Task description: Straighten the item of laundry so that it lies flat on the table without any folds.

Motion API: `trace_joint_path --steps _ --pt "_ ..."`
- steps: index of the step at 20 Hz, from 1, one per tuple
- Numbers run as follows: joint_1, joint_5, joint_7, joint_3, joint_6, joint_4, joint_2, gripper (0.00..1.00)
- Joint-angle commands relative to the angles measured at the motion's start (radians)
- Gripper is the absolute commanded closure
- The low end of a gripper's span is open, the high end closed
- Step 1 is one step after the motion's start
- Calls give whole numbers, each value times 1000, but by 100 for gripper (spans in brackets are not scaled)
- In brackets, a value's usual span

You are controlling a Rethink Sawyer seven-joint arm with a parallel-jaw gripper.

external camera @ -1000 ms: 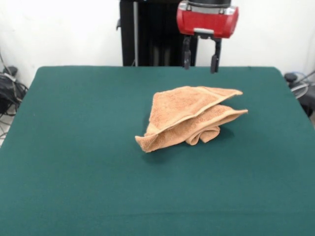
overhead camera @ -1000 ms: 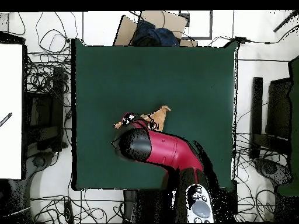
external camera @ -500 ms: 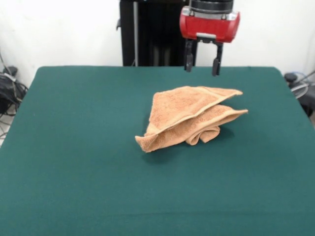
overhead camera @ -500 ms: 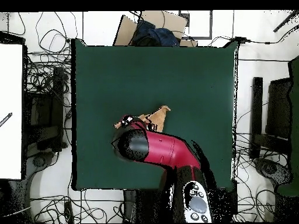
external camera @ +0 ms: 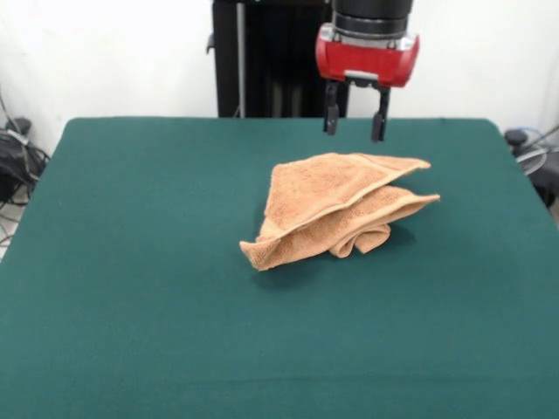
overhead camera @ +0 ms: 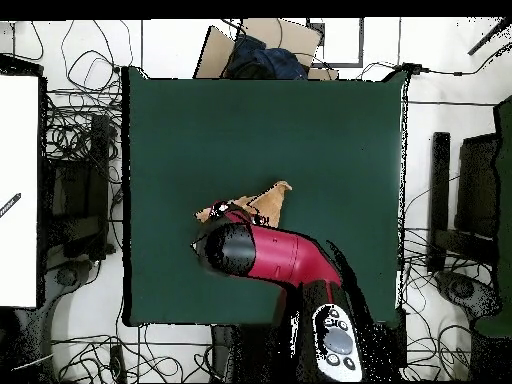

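Towel [external camera: 336, 205] status: you are looking at an orange-tan item lying bunched near the middle of the green table [external camera: 131, 288], folded over itself into a rough triangle. Its lower left corner is resting on the cloth; its two pointed layers are reaching out to the right, one stacked above the other. Farther back and right of centre, the gripper [external camera: 354, 118] is hanging above the table, clear of the towel, with its two fingers [external camera: 330, 112] spread apart and holding nothing.
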Motion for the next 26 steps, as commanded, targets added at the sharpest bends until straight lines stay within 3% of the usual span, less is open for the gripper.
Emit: trace_joint_path --steps 1,5,8,18,26 --pt "17 -73 30 57 24 -55 73 0" --pt "24 -80 40 50 7 -68 93 0" --pt "85 -102 66 -30 43 -103 77 0" --pt "97 -103 79 -32 49 -115 89 0" --pt "22 -100 51 50 -26 -107 184 0"
